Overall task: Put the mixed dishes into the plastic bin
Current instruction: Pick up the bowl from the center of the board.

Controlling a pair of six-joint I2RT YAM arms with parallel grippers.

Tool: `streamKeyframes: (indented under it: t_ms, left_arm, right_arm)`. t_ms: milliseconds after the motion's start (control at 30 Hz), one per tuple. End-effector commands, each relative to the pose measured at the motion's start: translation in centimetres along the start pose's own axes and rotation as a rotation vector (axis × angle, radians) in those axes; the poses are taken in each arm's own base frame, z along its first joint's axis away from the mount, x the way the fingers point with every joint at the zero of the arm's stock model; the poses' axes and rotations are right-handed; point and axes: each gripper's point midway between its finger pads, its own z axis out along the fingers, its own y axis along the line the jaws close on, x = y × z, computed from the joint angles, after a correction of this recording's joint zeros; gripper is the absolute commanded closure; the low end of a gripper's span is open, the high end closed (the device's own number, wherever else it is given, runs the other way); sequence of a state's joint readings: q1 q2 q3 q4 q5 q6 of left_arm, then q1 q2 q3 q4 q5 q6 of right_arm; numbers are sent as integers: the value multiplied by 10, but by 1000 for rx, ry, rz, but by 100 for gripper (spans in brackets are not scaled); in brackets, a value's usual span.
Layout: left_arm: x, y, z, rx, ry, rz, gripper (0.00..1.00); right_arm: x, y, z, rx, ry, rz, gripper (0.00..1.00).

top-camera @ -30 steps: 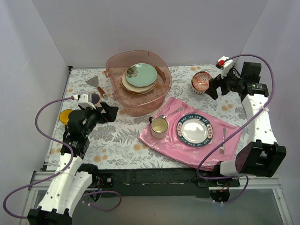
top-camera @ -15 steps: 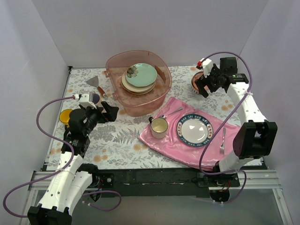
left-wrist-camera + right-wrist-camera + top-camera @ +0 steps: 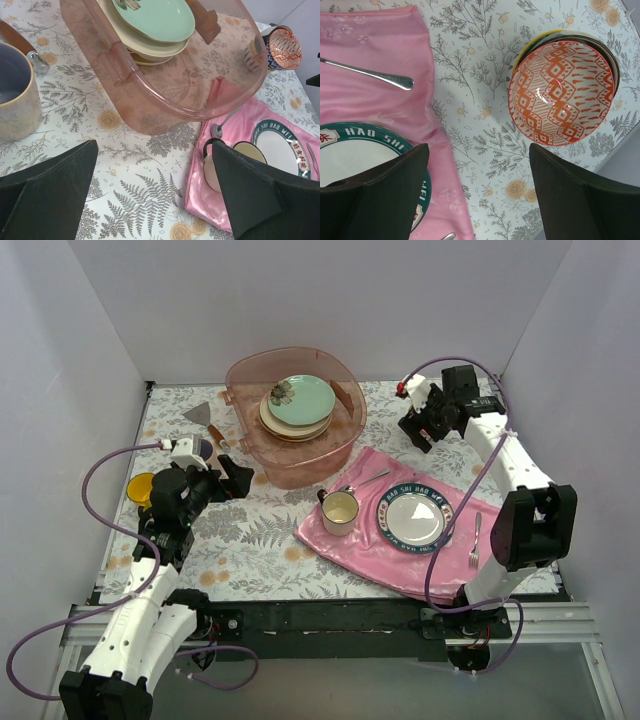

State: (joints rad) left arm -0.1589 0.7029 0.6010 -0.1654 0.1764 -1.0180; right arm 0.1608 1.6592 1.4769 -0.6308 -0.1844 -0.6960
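The plastic bin [image 3: 252, 445] stands at the back centre and holds a mint-green plate [image 3: 300, 398] on cream plates [image 3: 290, 428]; it also shows in the left wrist view [image 3: 150, 107]. The red-patterned bowl [image 3: 562, 92] sits nested in another bowl at the back right, hidden under my right arm in the top view. My right gripper [image 3: 418, 430] is open and empty above the table beside that bowl [image 3: 479, 165]. My left gripper [image 3: 232, 480] is open and empty left of the bin [image 3: 154, 150]. The pale mug with purple inside [image 3: 15, 97] and the yellow mug [image 3: 140, 488] stand beside it.
A pink cloth [image 3: 400, 555] at front right carries a dark-blue-rimmed lettered plate [image 3: 416, 519], a cream cup [image 3: 340, 510], a spoon [image 3: 365, 482] and a fork [image 3: 476, 540]. A metal spatula [image 3: 203, 417] lies left of the bin. White walls enclose the table.
My right arm has swung in to the left and now hovers over the red-patterned bowl. The left arm has hardly moved.
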Motion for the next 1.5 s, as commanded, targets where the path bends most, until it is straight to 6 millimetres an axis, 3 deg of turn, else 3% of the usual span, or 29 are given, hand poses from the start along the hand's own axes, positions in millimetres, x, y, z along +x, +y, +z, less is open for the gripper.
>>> streamKeyframes:
  t_ms: [0, 1100, 1267, 1467]
  left_arm:
    - [-2, 5, 2, -27, -1, 3, 2]
    - [-4, 7, 1, -40, -8, 7, 2]
    - [-3, 8, 1, -42, -6, 6, 2]
    - [-3, 8, 1, -42, -6, 8, 2]
  right_arm:
    - [-8, -17, 1, 67, 16, -72, 13]
    - [31, -45, 77, 135, 241, -186, 67]
    - [31, -49, 80, 153, 240, -208, 69]
    - [28, -52, 79, 171, 234, -219, 64]
